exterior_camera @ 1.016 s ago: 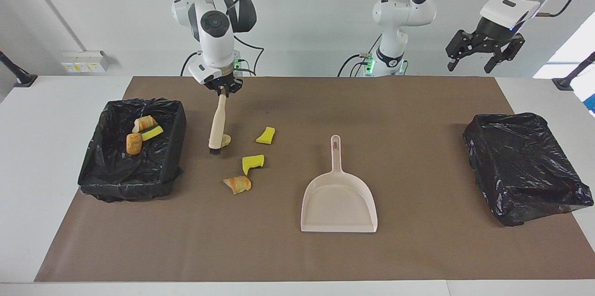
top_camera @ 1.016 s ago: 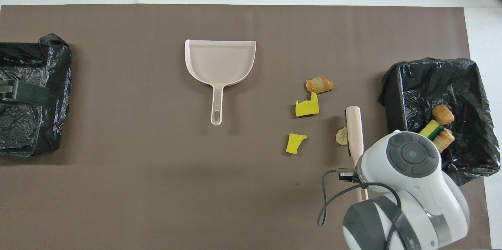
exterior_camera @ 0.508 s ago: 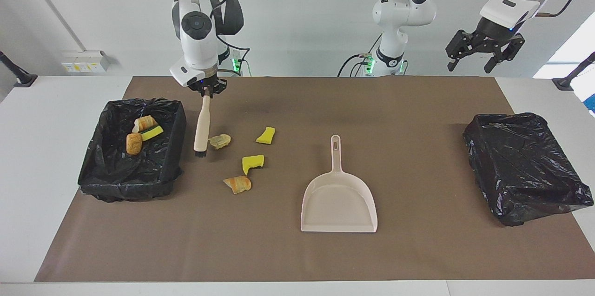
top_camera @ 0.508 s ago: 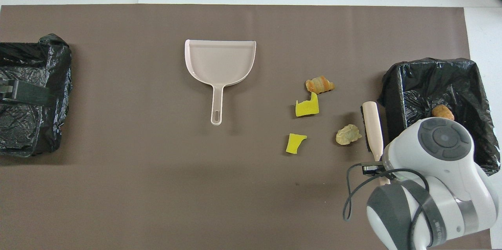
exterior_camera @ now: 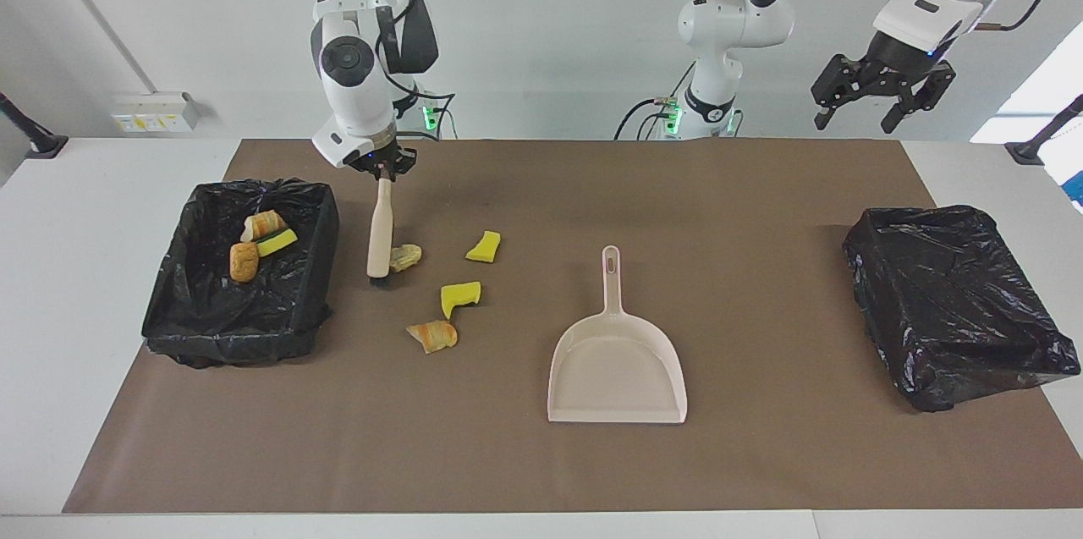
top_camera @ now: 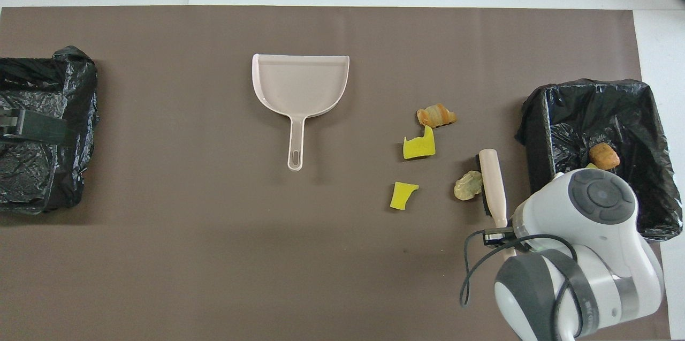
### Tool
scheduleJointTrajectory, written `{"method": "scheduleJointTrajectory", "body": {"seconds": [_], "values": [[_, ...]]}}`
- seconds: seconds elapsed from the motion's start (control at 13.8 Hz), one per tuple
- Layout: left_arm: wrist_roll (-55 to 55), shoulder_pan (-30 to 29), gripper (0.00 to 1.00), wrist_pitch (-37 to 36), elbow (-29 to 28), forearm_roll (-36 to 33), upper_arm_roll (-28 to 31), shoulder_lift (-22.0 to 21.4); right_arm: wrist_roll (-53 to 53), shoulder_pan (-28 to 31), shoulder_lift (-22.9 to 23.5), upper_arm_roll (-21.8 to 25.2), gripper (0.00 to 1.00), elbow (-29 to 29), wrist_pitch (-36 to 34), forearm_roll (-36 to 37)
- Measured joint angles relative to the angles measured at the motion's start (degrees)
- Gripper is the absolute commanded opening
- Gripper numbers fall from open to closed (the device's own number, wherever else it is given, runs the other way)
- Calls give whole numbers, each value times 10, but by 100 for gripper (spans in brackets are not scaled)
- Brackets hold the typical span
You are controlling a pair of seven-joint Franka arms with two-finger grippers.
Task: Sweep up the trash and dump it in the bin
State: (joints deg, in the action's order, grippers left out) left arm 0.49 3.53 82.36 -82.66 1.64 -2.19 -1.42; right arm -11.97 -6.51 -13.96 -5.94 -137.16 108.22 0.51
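We hold the brush (exterior_camera: 380,228) by its handle in the right gripper (exterior_camera: 385,169), clamped shut, with the bristles down on the brown mat (exterior_camera: 525,454). Half a second ago the brush stood just beside the filled bin (exterior_camera: 239,268), clear of the trash; it has now swung back so that its bristle end touches the pale tan lump (exterior_camera: 405,256). That lump has shifted slightly toward the dustpan (exterior_camera: 617,361), which lies untouched near the middle of the mat. Three more scraps lie loose between brush and dustpan: a yellow sponge piece (exterior_camera: 484,246), a second sponge piece (exterior_camera: 460,296), and a bread lump (exterior_camera: 433,336). Three scraps sit inside the filled bin. The left gripper (exterior_camera: 880,90) waits, jaws wide, high over the empty bin (exterior_camera: 956,302). We judge the sweeping stroke to be starting over.
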Motion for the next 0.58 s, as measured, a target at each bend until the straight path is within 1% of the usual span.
{"method": "scheduleJointTrajectory", "body": {"seconds": [0.29,0.44,0.58], "values": [[0,0,100,0,0,0,0,0,-13,-35,3,-3,0,0,35,-98],[0,0,100,0,0,0,0,0,-26,-61,9,-4,0,19,36,-116],[0,0,100,0,0,0,0,0,-40,-76,20,-6,0,55,26,-114]]}}
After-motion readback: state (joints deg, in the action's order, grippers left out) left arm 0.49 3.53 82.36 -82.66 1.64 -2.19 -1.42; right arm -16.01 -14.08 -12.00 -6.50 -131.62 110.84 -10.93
